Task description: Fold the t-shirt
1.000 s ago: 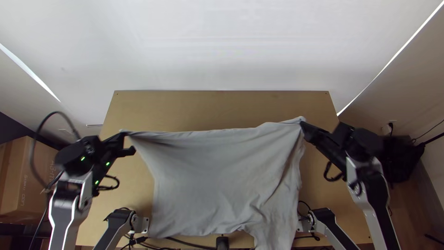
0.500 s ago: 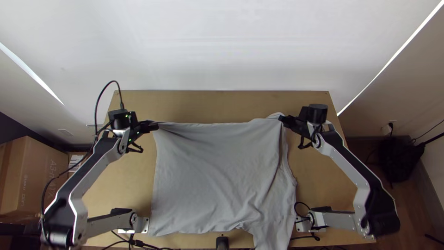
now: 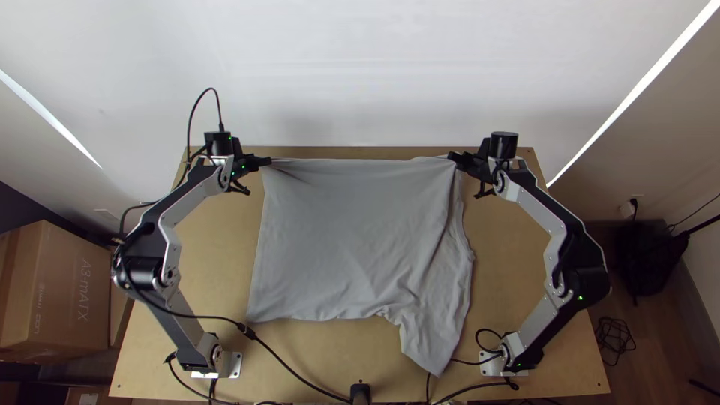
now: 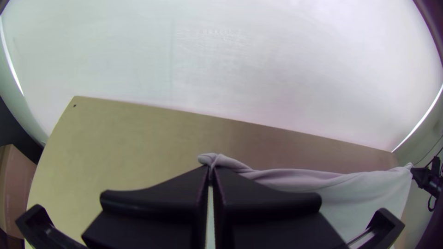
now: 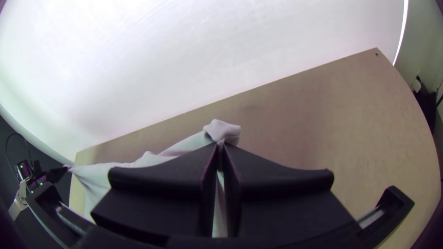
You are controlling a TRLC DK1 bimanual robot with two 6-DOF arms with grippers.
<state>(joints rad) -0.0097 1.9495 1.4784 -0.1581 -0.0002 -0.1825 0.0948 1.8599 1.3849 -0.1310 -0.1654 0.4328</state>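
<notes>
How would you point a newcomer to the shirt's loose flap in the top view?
On the wooden table, find the grey t-shirt stretched between left gripper and right gripper. Its near edge juts into a flap toward the right arm's base. Unlike the wide body beside it, this flap narrows to a tip closest to the table's near edge.

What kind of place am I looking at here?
Probably a robotics test setup: two arms mounted on a bare wooden table, a cardboard box and loose cables on the floor.
</notes>
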